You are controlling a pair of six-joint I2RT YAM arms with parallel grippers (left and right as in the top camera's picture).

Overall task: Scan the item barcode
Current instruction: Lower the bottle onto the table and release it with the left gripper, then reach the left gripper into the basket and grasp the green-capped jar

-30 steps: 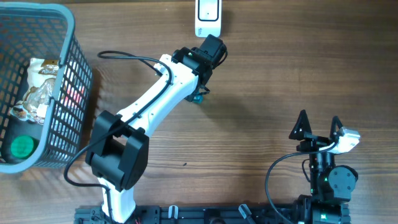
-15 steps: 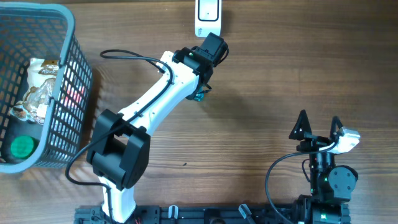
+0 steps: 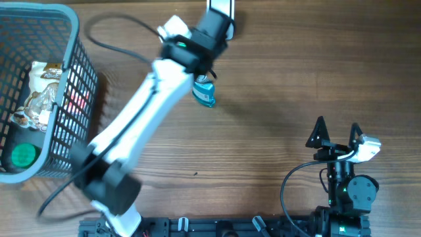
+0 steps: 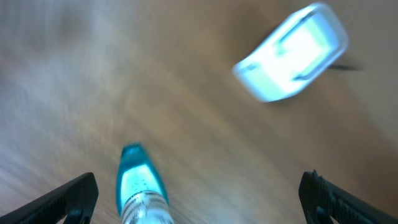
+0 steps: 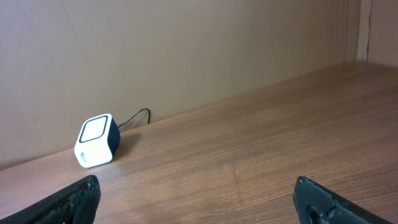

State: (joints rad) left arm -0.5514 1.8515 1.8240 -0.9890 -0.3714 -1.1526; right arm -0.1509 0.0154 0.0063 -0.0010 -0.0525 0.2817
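Small blue bottle (image 3: 204,93) lies on the bench (image 3: 276,79) near the scanner (image 5: 96,143), loose under the left hand (image 4: 200,180), whose fingers are spread wide with neither touching it. The right hand (image 3: 337,123) is spread too, empty, parked well apart. Reads as the set-down end of a scan pass; the next move calls for lifting clear without knocking the bottle, or re-gripping if the barcode never faced the window.

The wooden table (image 3: 276,99) carries a gray mesh basket (image 3: 82,92) at its left end, a white scanner (image 5: 96,141) at the far edge, and a teal bottle (image 3: 204,92) near the scanner.
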